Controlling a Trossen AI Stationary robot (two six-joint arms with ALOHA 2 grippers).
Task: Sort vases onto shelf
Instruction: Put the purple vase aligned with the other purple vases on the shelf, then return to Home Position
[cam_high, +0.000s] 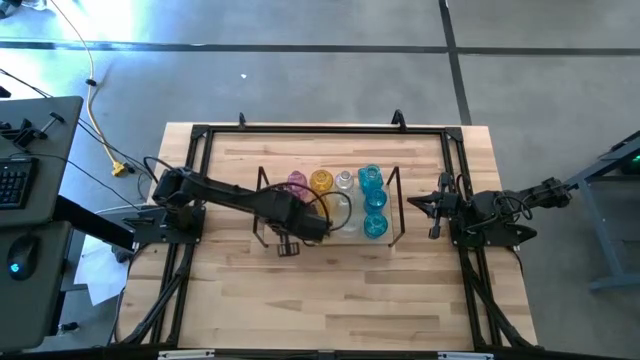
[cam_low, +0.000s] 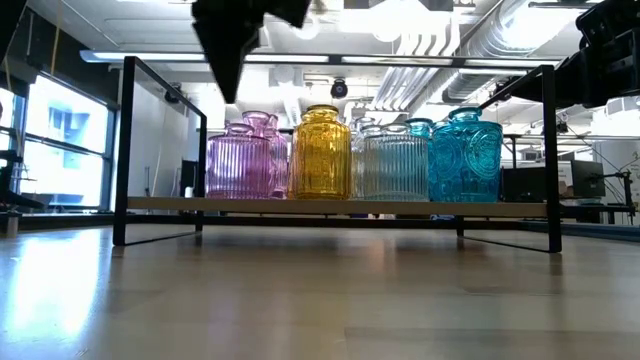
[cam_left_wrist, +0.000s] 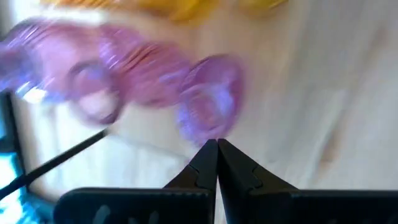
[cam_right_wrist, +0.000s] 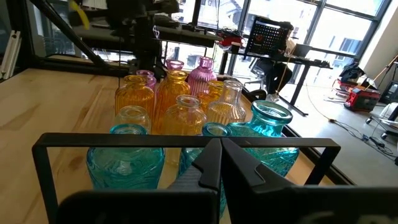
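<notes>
The left gripper (cam_high: 290, 243), fingers pressed together empty, hovers above the shelf (cam_high: 390, 232) at the pink vases' (cam_high: 297, 183) six o'clock; the right gripper (cam_high: 415, 204) waits, likewise closed.

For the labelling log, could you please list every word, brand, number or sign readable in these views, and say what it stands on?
No readable text in any view.
The vases on the shelf bear only moulded ribs and relief patterns, no lettering.
The keyboard beside the table: key legends too small to read.
The dark perforated panel in the room behind: nothing legible.
The left pincer and right pincer carry no visible markings.
</notes>
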